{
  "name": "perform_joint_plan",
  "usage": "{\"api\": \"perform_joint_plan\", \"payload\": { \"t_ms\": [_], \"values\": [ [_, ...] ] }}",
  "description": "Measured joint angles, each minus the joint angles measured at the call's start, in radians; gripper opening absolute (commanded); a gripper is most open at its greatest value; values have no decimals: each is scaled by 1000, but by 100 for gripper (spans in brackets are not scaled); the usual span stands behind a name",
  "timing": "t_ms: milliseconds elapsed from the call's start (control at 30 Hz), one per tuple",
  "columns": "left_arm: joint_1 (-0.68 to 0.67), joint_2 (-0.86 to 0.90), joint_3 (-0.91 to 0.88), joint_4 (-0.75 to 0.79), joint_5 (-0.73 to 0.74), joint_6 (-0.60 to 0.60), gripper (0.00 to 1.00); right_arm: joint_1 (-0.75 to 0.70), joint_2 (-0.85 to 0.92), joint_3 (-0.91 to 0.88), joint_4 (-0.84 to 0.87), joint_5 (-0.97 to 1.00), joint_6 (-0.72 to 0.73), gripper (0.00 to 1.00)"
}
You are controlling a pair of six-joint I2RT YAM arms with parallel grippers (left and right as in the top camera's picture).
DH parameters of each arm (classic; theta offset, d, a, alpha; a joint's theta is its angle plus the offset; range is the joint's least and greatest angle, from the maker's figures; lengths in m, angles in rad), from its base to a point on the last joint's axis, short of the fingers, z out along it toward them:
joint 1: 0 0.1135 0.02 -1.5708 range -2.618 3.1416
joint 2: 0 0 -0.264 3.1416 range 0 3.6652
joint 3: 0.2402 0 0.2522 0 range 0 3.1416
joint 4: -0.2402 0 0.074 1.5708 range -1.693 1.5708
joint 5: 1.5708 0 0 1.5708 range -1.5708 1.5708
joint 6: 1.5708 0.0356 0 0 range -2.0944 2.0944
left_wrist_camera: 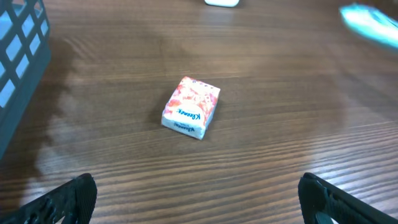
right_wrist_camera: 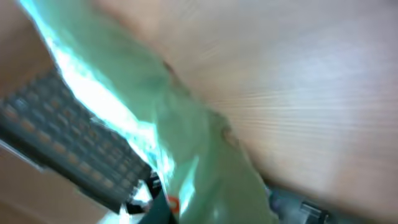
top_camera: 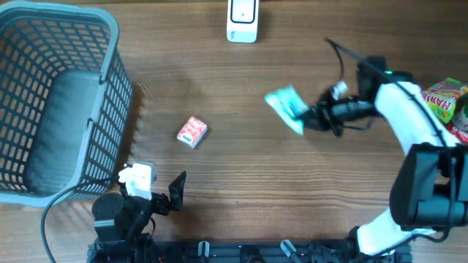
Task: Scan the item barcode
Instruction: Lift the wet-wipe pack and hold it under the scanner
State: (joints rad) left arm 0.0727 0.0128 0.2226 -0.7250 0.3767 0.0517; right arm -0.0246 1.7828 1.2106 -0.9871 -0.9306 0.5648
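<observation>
Carrying step: we have the right gripper (top_camera: 306, 117) clamped on the green packet (top_camera: 285, 104).
Next: we judge barcode must face far scanner (top_camera: 242, 22).
Left gripper (left_wrist_camera: 198, 194): fingers apart.

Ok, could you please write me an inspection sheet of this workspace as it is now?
Surface: wooden table, no spill visible.
Job's things: green packet, right of centre; white device, probably the scanner, at the far edge.
Clutter: tissue pack lying on the table; grey basket at left; sweet bags at right.
Grippers: left claw open, holding nothing; right claw shut on the green packet.
Cables: black cable looping beside the left arm; another cable above the right arm.
Surroundings: nothing seen.
</observation>
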Motion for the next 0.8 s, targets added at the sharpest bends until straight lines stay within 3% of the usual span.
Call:
{"api": "perform_joint_plan", "payload": {
  "t_ms": [100,200,333,467,667,800],
  "values": [
    [0,0,0,-1,0,0,100,77,1,-7,388,-18,68,4],
    [0,0,0,-2,0,0,100,148,2,1,775,89,232,5],
    [0,0,0,-1,0,0,100,199,8,1,922,309,440,5],
    [0,0,0,-1,0,0,100,225,84,3,1172,425,629,5],
    [0,0,0,-1,0,0,100,276,375,150,1254,487,821,5],
    [0,0,0,-1,0,0,100,330,526,399,1122,530,886,5]
  ]
}}
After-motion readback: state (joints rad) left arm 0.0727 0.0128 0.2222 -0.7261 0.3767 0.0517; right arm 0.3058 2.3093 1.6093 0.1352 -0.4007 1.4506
